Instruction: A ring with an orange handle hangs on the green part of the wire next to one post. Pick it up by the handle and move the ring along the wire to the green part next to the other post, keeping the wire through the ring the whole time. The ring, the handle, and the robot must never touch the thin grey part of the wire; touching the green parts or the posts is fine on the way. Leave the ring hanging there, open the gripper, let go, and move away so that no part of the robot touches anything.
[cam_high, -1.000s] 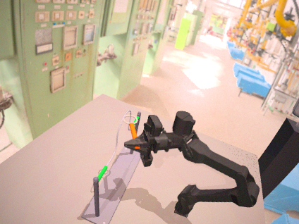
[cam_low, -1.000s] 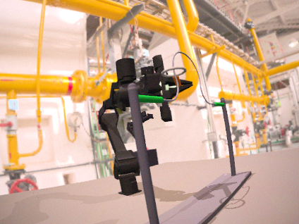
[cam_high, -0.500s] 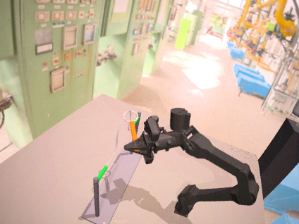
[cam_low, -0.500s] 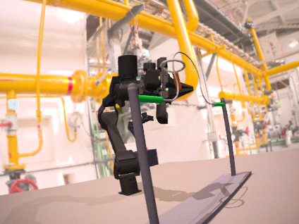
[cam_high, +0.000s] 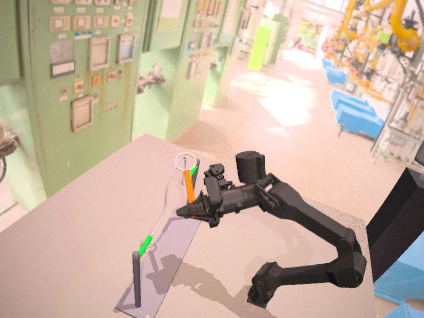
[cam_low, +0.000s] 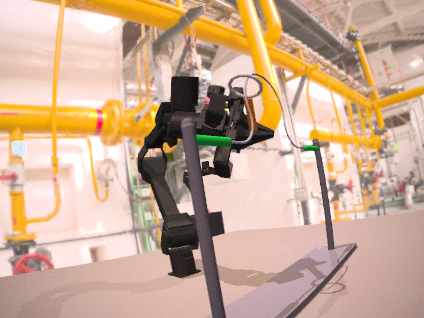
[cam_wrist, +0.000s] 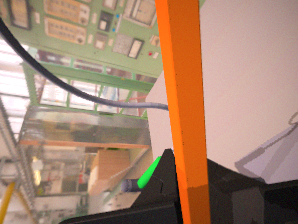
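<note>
My gripper (cam_high: 185, 211) (cam_low: 267, 134) (cam_wrist: 174, 154) is shut on the lower part of the orange handle (cam_high: 189, 186) (cam_low: 251, 112) (cam_wrist: 185, 90). The handle stands up from the fingers to the pale ring (cam_high: 175, 161) (cam_low: 261, 86). The ring is around the thin grey wire (cam_high: 167, 195) (cam_low: 285, 117) (cam_wrist: 75, 92) near its raised top, by the post (cam_high: 198, 162) (cam_low: 200, 215) that is nearer in the exterior view. I cannot tell whether ring and wire touch. That post's green part (cam_high: 194, 171) (cam_low: 214, 140) is close to the gripper. The ring is outside the wrist view.
The other post (cam_high: 137, 280) (cam_low: 325, 200) has its green part (cam_high: 144, 246) (cam_low: 311, 148) at the wire's far end. A flat base plate (cam_high: 172, 250) (cam_low: 280, 285) joins the posts on the table. A green part (cam_wrist: 149, 172) shows beside the left finger in the wrist view.
</note>
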